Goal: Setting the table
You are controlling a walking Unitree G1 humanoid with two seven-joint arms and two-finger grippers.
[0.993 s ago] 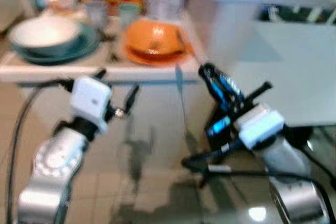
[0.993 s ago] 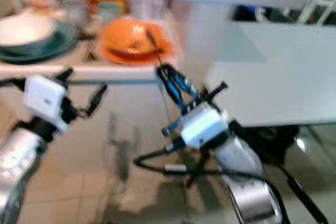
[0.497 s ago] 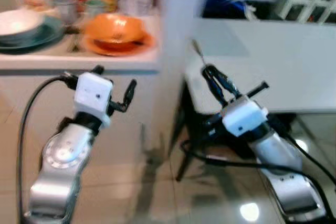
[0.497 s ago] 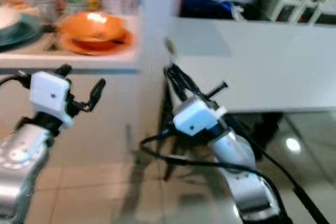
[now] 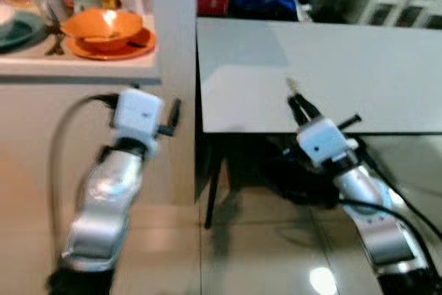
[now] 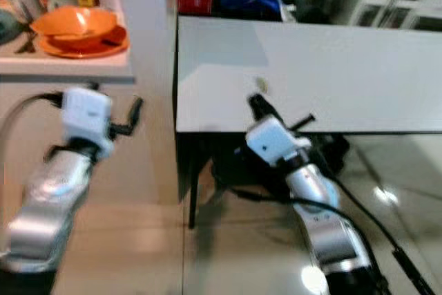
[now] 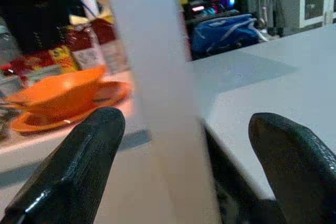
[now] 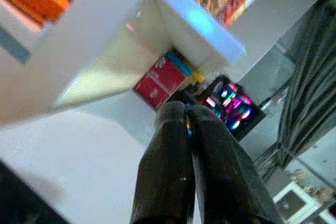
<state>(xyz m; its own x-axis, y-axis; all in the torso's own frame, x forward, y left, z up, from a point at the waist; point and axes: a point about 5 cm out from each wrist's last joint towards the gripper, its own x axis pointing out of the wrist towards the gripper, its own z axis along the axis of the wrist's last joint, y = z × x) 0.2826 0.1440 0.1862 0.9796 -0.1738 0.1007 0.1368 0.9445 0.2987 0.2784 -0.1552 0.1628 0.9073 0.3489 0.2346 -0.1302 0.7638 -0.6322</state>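
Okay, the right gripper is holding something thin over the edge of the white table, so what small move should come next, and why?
Probably ease the right gripper forward over the white table and lower it. Its fingers are pinched shut on a thin utensil whose tip only just crosses the near edge. The left gripper hangs open beside the counter holding the orange bowl.
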